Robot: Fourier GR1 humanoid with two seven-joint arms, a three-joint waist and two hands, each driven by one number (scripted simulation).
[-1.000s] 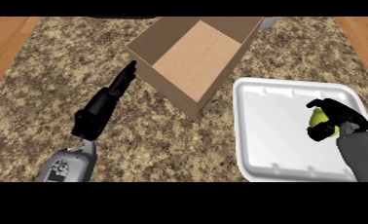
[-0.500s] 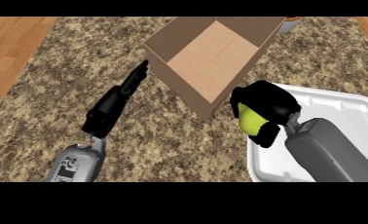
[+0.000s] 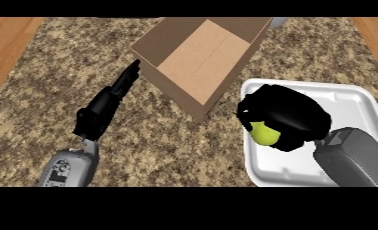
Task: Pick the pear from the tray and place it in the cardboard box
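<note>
My right hand [image 3: 288, 114] is curled round a yellow-green pear [image 3: 263, 133], of which only the lower part shows under the fingers. It hangs over the left part of the white tray [image 3: 347, 99], just right of the open cardboard box [image 3: 198, 56]. The box lies tilted on the counter, its brown inside showing. My left hand [image 3: 111, 99] stretches flat with straight fingers toward the box's left corner, fingertips just short of it.
A speckled granite counter [image 3: 59, 74] fills the view. Wooden strips [image 3: 15, 39] run along its far left and far right edges. A grey object [image 3: 278, 22] peeks out behind the box's far corner.
My right hand lifted the pear off the tray and carried it left toward the box. The view has shifted, so the box and tray sit differently. The left hand kept its pose.
</note>
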